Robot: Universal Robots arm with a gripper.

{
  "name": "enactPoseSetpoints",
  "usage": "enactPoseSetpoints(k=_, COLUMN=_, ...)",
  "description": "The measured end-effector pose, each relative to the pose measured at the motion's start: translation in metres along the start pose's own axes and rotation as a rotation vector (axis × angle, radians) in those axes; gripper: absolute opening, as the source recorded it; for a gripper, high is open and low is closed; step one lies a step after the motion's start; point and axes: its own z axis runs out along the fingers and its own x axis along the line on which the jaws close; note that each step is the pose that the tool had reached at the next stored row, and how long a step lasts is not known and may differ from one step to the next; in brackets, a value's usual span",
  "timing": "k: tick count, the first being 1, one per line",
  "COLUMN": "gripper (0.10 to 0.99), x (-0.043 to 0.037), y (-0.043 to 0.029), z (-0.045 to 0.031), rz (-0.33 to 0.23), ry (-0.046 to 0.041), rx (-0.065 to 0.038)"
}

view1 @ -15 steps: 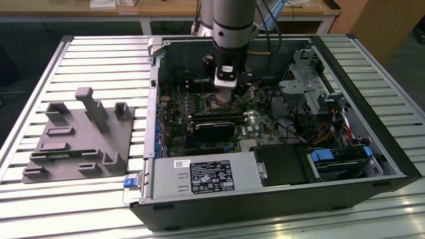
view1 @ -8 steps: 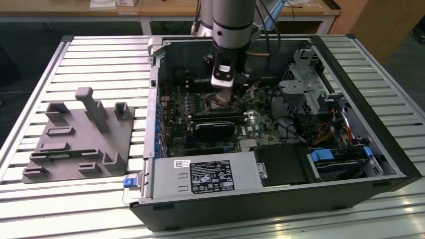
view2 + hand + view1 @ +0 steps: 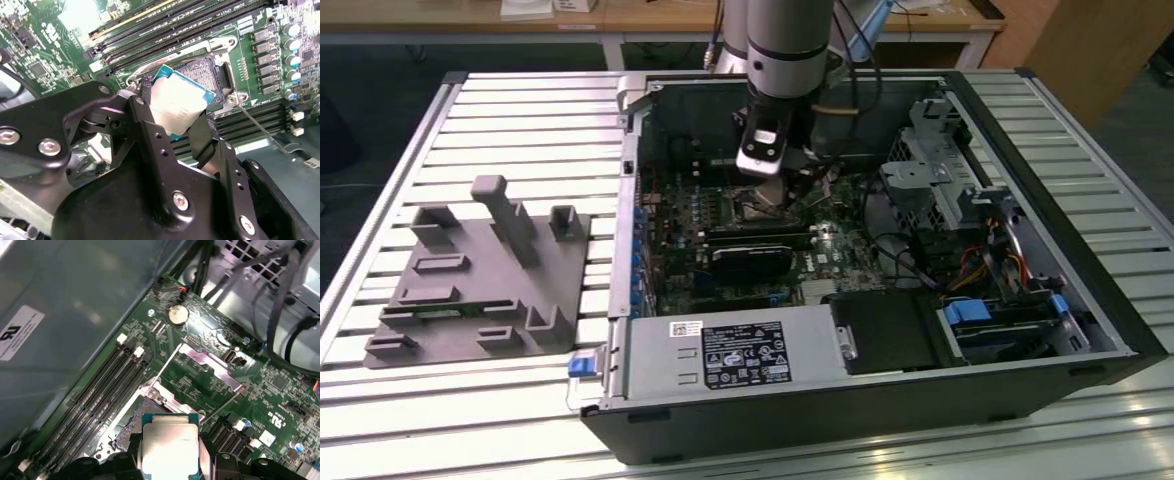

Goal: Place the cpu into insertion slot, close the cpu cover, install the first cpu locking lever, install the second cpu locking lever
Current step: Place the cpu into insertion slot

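In both wrist views my gripper [image 3: 175, 114] [image 3: 169, 456] is shut on the cpu [image 3: 178, 101] [image 3: 169, 447], a pale silver square chip with a green edge. Its black fingers [image 3: 150, 131] clamp two opposite sides. The chip hangs tilted just above the insertion slot [image 3: 209, 74] [image 3: 131, 421], a dark square socket with a silvery rim on the green board. The cpu cover [image 3: 207, 363] stands swung open beyond the socket. Two thin locking levers [image 3: 166, 366] [image 3: 255, 125] stick up beside it. In the exterior view the gripper [image 3: 770, 192] is low inside the open computer case.
Long black memory slots [image 3: 175, 25] [image 3: 100, 395] run beside the socket. A black graphics card [image 3: 754, 262], the power supply [image 3: 720, 355] and a drive cage [image 3: 934, 170] crowd the case. Cables [image 3: 280, 315] hang near the board. A grey fixture [image 3: 467, 280] sits on the slatted table at the exterior view's left.
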Motion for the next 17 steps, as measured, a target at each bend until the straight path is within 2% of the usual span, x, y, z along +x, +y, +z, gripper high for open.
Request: enactPoseSetpoints(k=17, gripper=0.537, x=0.0000, y=0.0000, z=0.0005, rz=0.173, ry=-0.0141, rx=-0.003)
